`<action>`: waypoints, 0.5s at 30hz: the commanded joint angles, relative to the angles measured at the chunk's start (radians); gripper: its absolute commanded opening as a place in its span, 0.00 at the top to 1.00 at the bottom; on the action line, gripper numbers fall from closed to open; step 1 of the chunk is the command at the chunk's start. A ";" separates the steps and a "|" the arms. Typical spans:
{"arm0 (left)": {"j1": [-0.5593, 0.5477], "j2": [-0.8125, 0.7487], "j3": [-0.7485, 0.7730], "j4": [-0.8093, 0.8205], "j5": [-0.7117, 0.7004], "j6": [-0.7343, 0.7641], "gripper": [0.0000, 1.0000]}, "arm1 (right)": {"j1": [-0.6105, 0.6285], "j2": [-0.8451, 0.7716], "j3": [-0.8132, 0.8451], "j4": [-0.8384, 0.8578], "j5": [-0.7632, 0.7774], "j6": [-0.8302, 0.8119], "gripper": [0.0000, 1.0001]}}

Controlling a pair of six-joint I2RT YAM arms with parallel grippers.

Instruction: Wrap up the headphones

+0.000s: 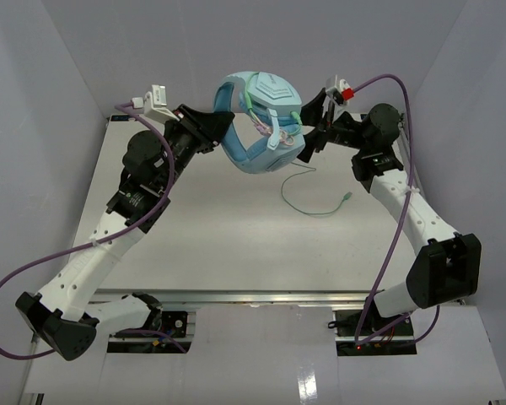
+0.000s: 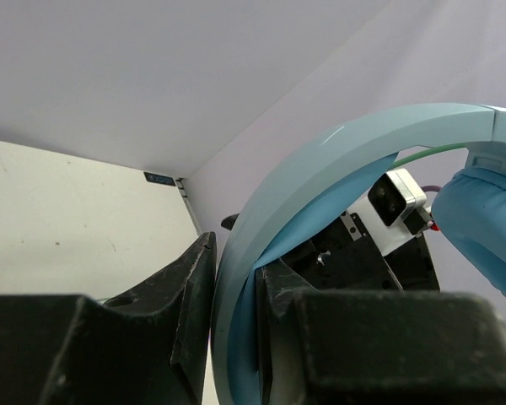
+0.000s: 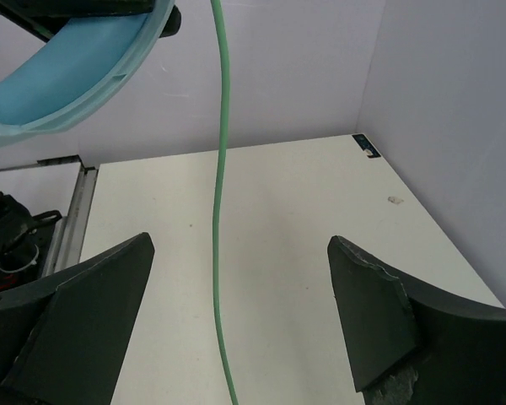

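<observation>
This is a robotics lab test cell: a bare white desk (image 1: 236, 245) is boxed in by plain pale walls (image 1: 59, 67) that rise behind and to the outer side of the left claw (image 1: 222, 125) and the right claw (image 3: 238, 245). Nearer than both claws, a metal rail (image 1: 236, 297) runs along the desk edge where the white-and-black left arm (image 1: 101, 253) and right arm (image 1: 413, 219) are bolted. Thick purple cables (image 1: 0, 312) loop off the arms.

We see the headphones (image 1: 266, 101) in smooth, faintly glossy plastic, with soft matt padding (image 2: 481, 219). The cord (image 3: 222, 211) looks rubbery; the fingers (image 3: 84, 321) of the right gripper (image 3: 238, 249) are matt black.
</observation>
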 commanded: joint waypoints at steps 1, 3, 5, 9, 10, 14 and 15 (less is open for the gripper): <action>-0.003 -0.024 0.066 0.020 -0.003 -0.046 1.00 | 0.056 0.029 0.074 -0.176 -0.016 -0.270 0.10; -0.003 -0.024 0.071 0.018 -0.005 -0.046 1.00 | 0.074 0.026 0.054 -0.191 -0.028 -0.307 0.10; -0.003 -0.023 0.073 0.015 -0.004 -0.047 1.00 | 0.093 0.022 0.036 -0.222 -0.028 -0.354 0.10; -0.003 -0.020 0.079 0.015 -0.004 -0.056 1.00 | 0.096 0.028 -0.016 -0.236 -0.013 -0.383 0.08; -0.003 -0.020 0.080 0.017 -0.005 -0.058 1.00 | 0.100 0.040 -0.026 -0.254 -0.003 -0.411 0.07; -0.003 -0.018 0.087 0.014 -0.009 -0.082 1.00 | 0.106 0.091 -0.044 -0.283 -0.001 -0.459 0.02; -0.003 -0.019 0.090 0.010 -0.019 -0.084 1.00 | 0.107 0.096 -0.056 -0.276 -0.011 -0.466 0.01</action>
